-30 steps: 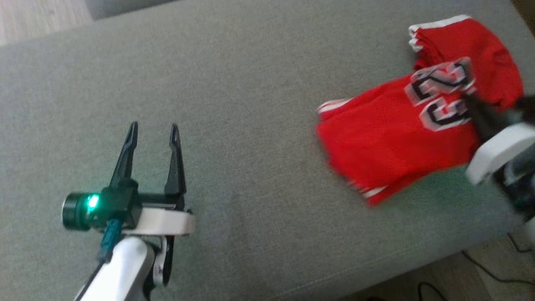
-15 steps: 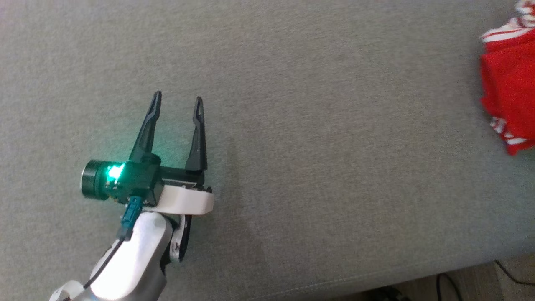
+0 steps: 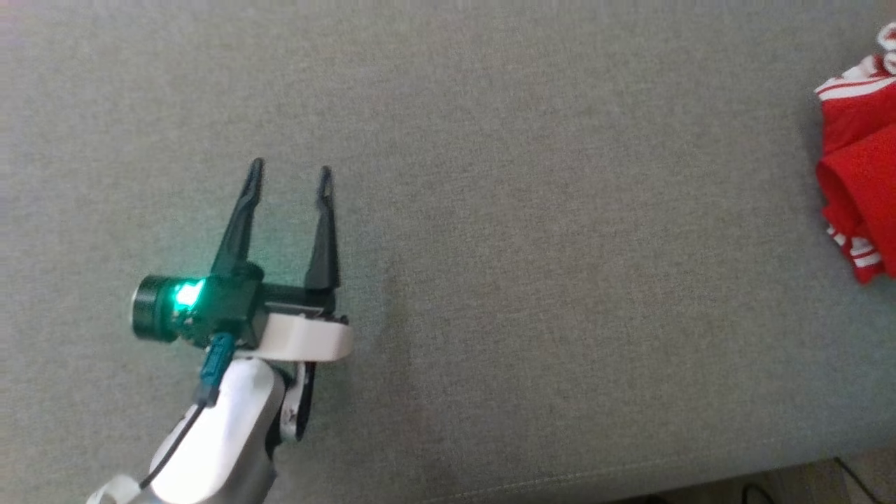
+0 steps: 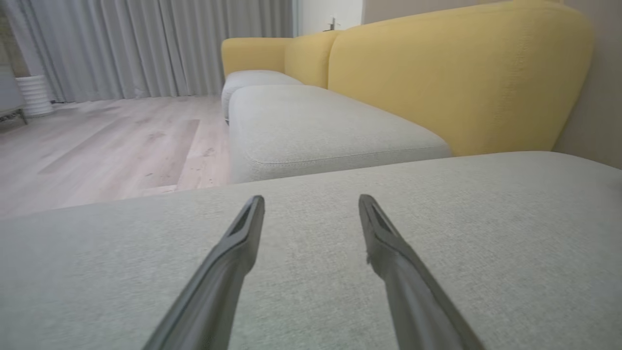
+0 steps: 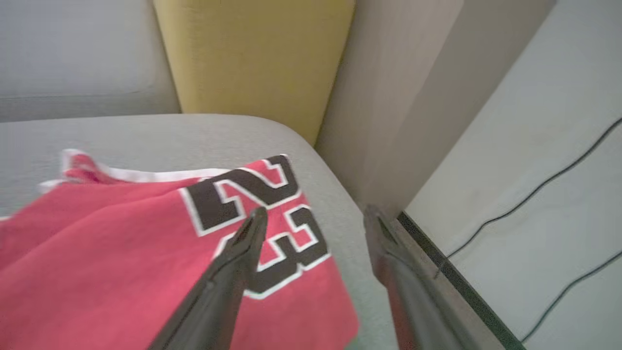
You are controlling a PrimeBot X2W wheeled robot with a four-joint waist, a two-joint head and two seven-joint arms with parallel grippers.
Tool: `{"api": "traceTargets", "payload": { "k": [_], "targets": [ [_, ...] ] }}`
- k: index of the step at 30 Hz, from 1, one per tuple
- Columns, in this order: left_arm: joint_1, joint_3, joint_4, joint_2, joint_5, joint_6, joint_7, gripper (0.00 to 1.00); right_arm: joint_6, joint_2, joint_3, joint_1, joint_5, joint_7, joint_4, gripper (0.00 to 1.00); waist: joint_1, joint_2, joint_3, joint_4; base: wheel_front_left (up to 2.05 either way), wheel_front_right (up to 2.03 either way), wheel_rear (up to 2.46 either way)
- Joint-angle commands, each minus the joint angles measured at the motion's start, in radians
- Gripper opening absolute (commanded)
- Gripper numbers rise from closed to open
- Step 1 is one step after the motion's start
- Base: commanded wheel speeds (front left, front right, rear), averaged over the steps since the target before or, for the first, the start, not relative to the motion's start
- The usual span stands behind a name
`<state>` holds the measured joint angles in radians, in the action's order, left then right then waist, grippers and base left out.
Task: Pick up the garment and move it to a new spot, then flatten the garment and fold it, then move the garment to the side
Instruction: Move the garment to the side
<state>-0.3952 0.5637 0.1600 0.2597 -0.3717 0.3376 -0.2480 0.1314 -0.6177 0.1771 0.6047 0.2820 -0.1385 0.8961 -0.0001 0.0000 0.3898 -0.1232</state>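
I'm seeing the garment [image 5: 121, 253] lying just below the right gripper [image 5: 316, 210], jaws spread and empty — the left gripper [image 3: 291, 166], likewise spread, is hovering well apart.

Garment [image 3: 862, 183] lies on cushion [image 3: 546, 224], well right of left gripper [image 3: 290, 170].

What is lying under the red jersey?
The grey sofa cushion lies under the red jersey; bare cushion shows beside it. The part directly beneath the cloth is covered.
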Motion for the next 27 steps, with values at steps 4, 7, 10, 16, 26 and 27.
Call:
{"api": "traceTargets", "payload": {
  "k": [4,7,10,16,26,27],
  "targets": [
    [0.059,-0.073,-0.019,0.030,-0.018,0.020,-0.011,1.00,-0.001,0.094,0.039,-0.134,-0.067,-0.047,-0.184,1.00,0.0001,0.0000,-0.072,0.026,0.00,0.00,0.00],
    [0.095,-0.099,-0.021,0.038,-0.028,0.027,-0.012,1.00,-0.001,0.203,0.057,-0.219,-0.112,-0.027,-0.357,1.00,0.0001,0.0000,-0.103,0.041,0.00,0.00,0.00],
    [0.123,-0.129,-0.024,0.045,-0.032,0.031,-0.013,1.00,-0.001,0.315,0.068,-0.311,-0.148,0.018,-0.563,1.00,0.0001,0.0000,-0.129,0.065,0.00,0.00,0.00],
    [0.185,-0.218,-0.069,0.053,-0.032,0.030,-0.013,1.00,-0.001,0.495,0.023,-0.475,-0.165,0.093,-0.927,1.00,0.0001,0.0000,-0.168,0.115,0.00,0.00,0.00],
    [0.283,-0.293,-0.094,0.071,0.022,-0.020,-0.014,1.00,-0.001,0.562,-0.103,-0.611,-0.137,0.124,-1.105,1.00,0.0001,0.0000,-0.219,0.153,0.00,0.00,0.00],
    [0.291,-0.292,-0.093,0.074,0.032,-0.028,-0.014,1.00,-0.001,0.564,-0.110,-0.622,-0.136,0.123,-1.107,1.00,0.0001,0.0000,-0.226,0.153,0.00,0.00,0.00]
  ]
}}
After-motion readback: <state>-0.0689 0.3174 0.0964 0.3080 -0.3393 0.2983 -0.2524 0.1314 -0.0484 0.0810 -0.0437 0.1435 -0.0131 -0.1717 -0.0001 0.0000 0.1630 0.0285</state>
